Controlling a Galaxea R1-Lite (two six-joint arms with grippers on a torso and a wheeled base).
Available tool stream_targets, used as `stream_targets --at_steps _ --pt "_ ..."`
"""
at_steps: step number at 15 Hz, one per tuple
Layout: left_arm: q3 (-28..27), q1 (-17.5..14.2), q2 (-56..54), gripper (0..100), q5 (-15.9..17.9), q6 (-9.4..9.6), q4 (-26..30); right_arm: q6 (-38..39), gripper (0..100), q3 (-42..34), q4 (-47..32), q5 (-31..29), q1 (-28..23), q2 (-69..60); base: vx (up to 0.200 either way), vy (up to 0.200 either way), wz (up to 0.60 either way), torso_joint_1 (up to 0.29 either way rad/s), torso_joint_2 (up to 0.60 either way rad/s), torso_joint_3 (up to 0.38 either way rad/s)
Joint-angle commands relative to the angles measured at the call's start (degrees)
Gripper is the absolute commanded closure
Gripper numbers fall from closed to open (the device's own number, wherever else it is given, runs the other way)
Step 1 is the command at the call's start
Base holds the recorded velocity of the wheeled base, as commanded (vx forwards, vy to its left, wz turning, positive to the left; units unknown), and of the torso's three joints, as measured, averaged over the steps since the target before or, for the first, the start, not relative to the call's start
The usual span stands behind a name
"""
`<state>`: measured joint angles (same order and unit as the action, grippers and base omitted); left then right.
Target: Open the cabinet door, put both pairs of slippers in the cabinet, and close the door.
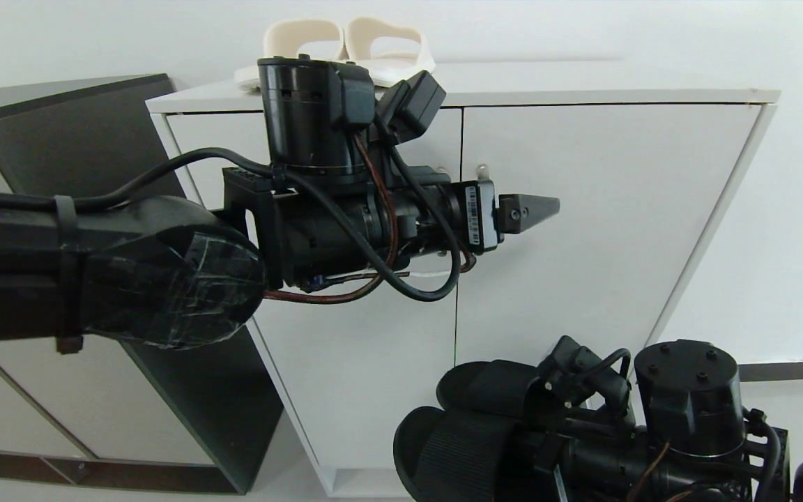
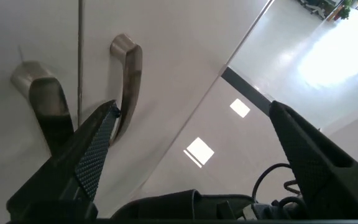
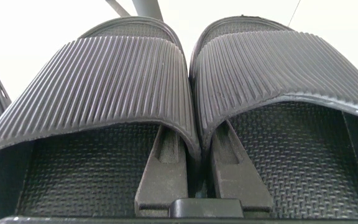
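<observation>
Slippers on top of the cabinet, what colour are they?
The slippers are cream, clearest in the head view.

Black side unit [image 1: 81, 146], white wall [image 1: 652, 35]

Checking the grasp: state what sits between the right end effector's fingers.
The black slippers' adjoining inner sides, pressed together, as the right wrist view shows; one finger lies inside each slipper.

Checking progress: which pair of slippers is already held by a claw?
The black pair, pinched in the right claw; the cream pair lies on top of the cabinet.
</observation>
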<state>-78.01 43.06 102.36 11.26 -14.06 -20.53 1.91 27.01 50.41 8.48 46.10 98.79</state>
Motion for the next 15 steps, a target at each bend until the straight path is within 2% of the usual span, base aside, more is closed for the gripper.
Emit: stream_targets --at_steps 1,2,3,4,6,8,12,15 --pt "-0.39 0.01 0.73 0 0.16 -0.01 -0.04 0.02 100 -0.38 0.04 0.66 0.04 -0.27 0.000 0.000 0.00 0.000 0.00 0.000" --pt "-0.39 0.01 0.99 0 0.25 -0.01 -0.04 -0.07 100 -1.44 0.04 3.20 0.04 -1.06 0.000 0.000 0.00 0.000 0.00 0.000" --pt "-0.39 0.01 0.99 100 0.43 -0.18 -0.04 -0.07 100 -1.97 -0.05 4.70 0.04 -1.67 0.000 0.000 0.00 0.000 0.00 0.000" --pt "-0.39 0.01 0.99 100 0.69 -0.18 -0.04 -0.07 100 -2.05 -0.05 4.79 0.04 -1.76 0.000 0.000 0.00 0.000 0.00 0.000" --pt "-0.39 0.01 0.47 100 2.80 -1.76 -0.21 -0.16 100 -2.32 -0.05 5.31 0.04 -1.94 0.000 0.000 0.00 0.000 0.00 0.000" --pt "0.58 0.19 -0.94 100 2.89 -1.76 -0.21 -1.39 100 -3.02 -0.05 6.81 0.04 -2.11 0.000 0.000 0.00 0.000 0.00 0.000" --pt "6.82 4.05 -6.83 100 3.06 -2.12 -0.39 -2.00 100 -3.72 -0.05 9.36 0.04 -3.26 0.000 0.000 0.00 0.000 0.00 0.000" --pt "10.51 5.37 -10.78 100 3.06 -2.47 -0.39 -2.00 100 -3.81 -0.22 9.36 0.04 -3.26 0.000 0.000 0.00 0.000 0.00 0.000"
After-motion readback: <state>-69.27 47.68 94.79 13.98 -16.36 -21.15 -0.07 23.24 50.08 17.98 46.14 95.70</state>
